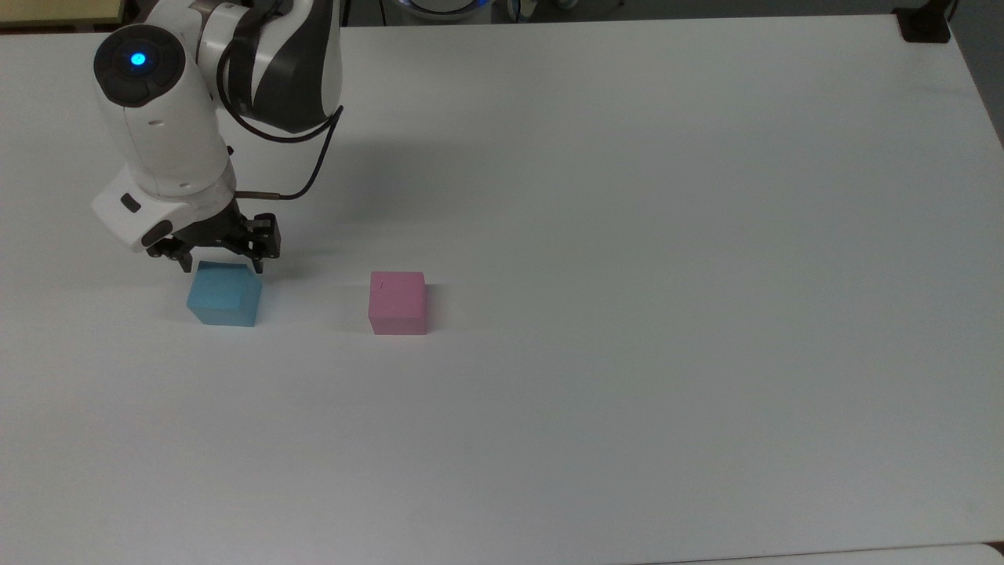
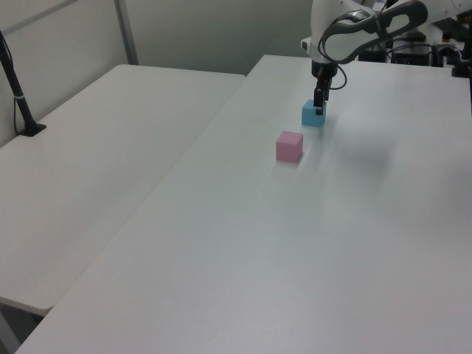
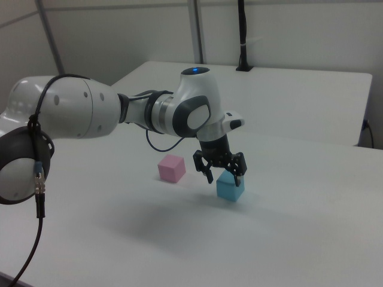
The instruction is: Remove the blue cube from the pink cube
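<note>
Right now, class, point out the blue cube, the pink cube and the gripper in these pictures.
blue cube (image 1: 223, 298), top view, on its front face.
pink cube (image 1: 398, 287), top view, on its top face.
gripper (image 3: 224, 173), right view, midway between its fingertips, just above the blue cube.

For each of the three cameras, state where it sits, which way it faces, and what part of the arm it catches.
Top view: high above, looking down on the table; arm at the top view's upper left, open end effector over the blue cube.
Left view: low at one table end, looking along it; arm far off.
Right view: opposite end, close behind the arm, which fills the right view's left.
All three share the blue cube and pink cube, apart on the table.
</note>
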Motion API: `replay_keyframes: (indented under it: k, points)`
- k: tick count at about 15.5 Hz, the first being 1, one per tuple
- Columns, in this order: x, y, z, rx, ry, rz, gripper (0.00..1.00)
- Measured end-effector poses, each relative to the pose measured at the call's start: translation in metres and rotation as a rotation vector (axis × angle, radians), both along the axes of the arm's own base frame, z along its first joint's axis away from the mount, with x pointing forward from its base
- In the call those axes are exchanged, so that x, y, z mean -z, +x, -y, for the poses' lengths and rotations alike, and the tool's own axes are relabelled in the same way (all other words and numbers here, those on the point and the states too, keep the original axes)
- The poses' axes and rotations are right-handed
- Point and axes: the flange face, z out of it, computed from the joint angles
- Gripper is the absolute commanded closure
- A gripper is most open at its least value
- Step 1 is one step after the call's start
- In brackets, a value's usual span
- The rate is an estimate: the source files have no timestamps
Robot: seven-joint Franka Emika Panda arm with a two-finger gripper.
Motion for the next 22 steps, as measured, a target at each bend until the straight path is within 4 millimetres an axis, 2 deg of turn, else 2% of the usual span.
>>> replay_keyframes:
  k: [3,5,7,9,13,16,19,22]
  points:
    - [-0.001,0.0,0.0,0.0,-0.001,0.002,0.0]
    - [-0.016,0.002,0.0,0.021,-0.006,0.029,0.0]
    - [-0.056,-0.001,-0.001,0.092,-0.015,0.077,0.0]
    - [-0.106,-0.018,-0.006,0.171,-0.015,0.07,0.0]
    - [-0.214,-0.073,-0.035,0.299,0.062,0.038,0.0]
    - [-0.268,-0.111,-0.064,0.333,0.117,0.013,0.0]
    - [-0.287,-0.123,-0.101,0.321,0.12,0.01,0.0]
    - [-0.282,-0.126,-0.128,0.278,0.119,-0.007,0.0]
